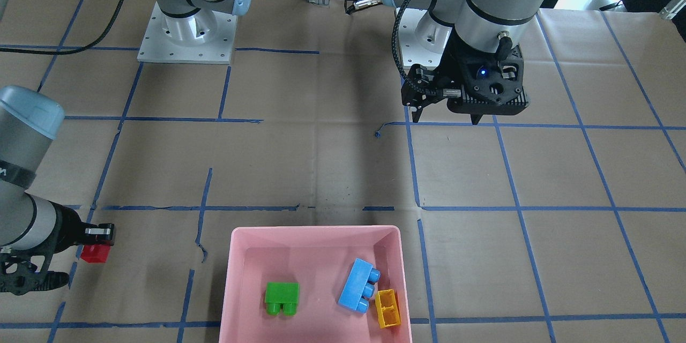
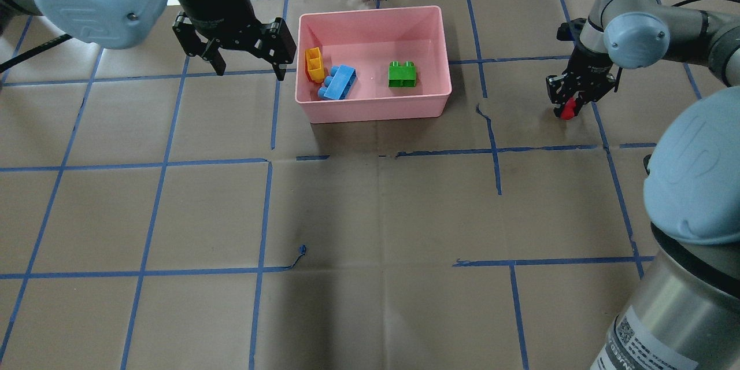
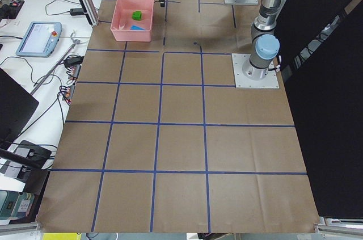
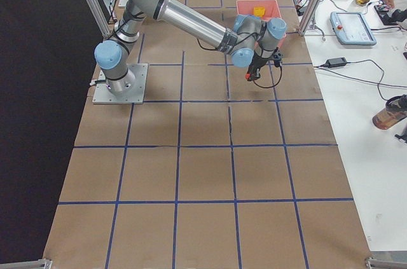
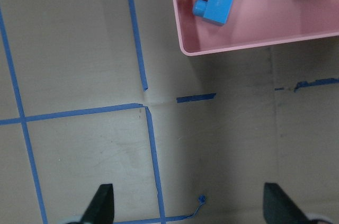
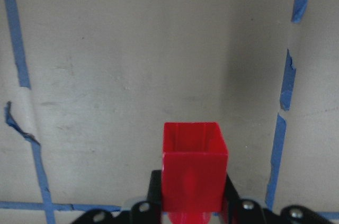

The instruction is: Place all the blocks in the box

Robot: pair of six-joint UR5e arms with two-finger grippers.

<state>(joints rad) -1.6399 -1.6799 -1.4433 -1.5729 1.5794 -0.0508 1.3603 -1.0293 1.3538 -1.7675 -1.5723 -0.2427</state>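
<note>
The pink box (image 2: 312,111) holds the green block (image 2: 403,74), the blue block (image 2: 339,82) and the yellow block (image 2: 314,64); they also show in the front view as green (image 1: 282,297), blue (image 1: 359,284) and yellow (image 1: 387,308) blocks in the box (image 1: 230,278). My right gripper (image 2: 568,110) is shut on the small red block (image 2: 569,108), just above the table, to the right of the box. The red block fills the bottom of the right wrist view (image 6: 194,173). My left gripper (image 2: 248,72) is open and empty, left of the box.
Brown paper with blue tape grid lines (image 2: 266,208) covers the table. Both arm bases (image 1: 187,32) stand at the robot's side. A teach pendant (image 4: 351,28) and cables lie on the side bench.
</note>
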